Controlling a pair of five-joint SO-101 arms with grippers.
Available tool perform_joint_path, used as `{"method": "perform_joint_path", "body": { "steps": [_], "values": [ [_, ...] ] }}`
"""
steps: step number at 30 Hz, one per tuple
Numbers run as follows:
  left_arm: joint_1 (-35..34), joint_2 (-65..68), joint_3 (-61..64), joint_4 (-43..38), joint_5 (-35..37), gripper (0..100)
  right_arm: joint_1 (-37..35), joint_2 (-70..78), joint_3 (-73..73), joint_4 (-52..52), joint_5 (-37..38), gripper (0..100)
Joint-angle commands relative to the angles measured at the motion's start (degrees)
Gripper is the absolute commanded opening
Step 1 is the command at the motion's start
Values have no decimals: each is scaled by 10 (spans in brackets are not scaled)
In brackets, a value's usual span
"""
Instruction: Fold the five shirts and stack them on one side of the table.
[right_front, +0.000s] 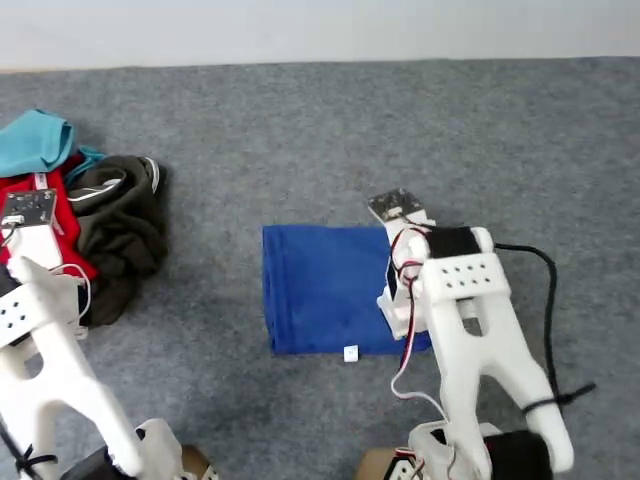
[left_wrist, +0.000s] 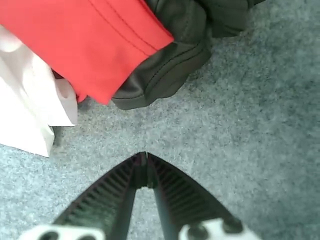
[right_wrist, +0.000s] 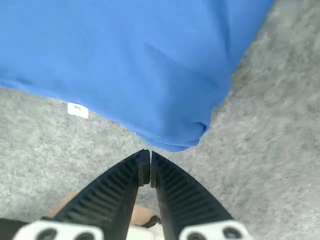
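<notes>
The table (right_front: 450, 130) is covered in a grey, short-napped, felt-like fabric. Around its middle, a little toward the near edge, lies the blue shirt (right_front: 325, 288), a smooth knit folded into a flat, nearly square block with straight sides and 1 small white tag (right_front: 351, 353) showing at its near hem. In the right wrist view the blue shirt's (right_wrist: 125, 65) layered corner is rounded and slightly puffed.

The right arm (right_front: 470, 320), of white plastic with red and black wires, stands over the shirt's right-hand side. Its black ribbed jaws are closed tip to tip on nothing, just off the corner of the fold.

By the table's left edge sits a rumpled heap: a teal shirt (right_front: 38, 140), a red shirt (right_front: 55, 205) and a dark olive shirt (right_front: 125, 225) with stitched hems, plus a pale, whitish cloth (left_wrist: 25, 115).

The left arm (right_front: 45, 330) stands over this heap, jaws pressed together and empty above bare felt.
</notes>
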Motion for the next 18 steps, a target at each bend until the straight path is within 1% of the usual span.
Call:
{"method": "perform_joint_path", "body": {
  "steps": [1, 6, 8, 12, 18],
  "values": [
    [1, -19, -15, 5, 2, 7, 7, -24, -4, -19, 8, 9],
    [1, -19, -14, 5, 4, 7, 9, 42, 76, -118, 4, 9],
    [1, -19, -14, 10, 3, 7, 13, 65, 79, -129, 4, 9],
    [1, -19, -15, 29, 1, 7, 13, 87, 78, -126, 4, 9],
    [1, -19, -15, 43, 0, 7, 14, -3, 20, -64, 4, 9]
  ]
}}
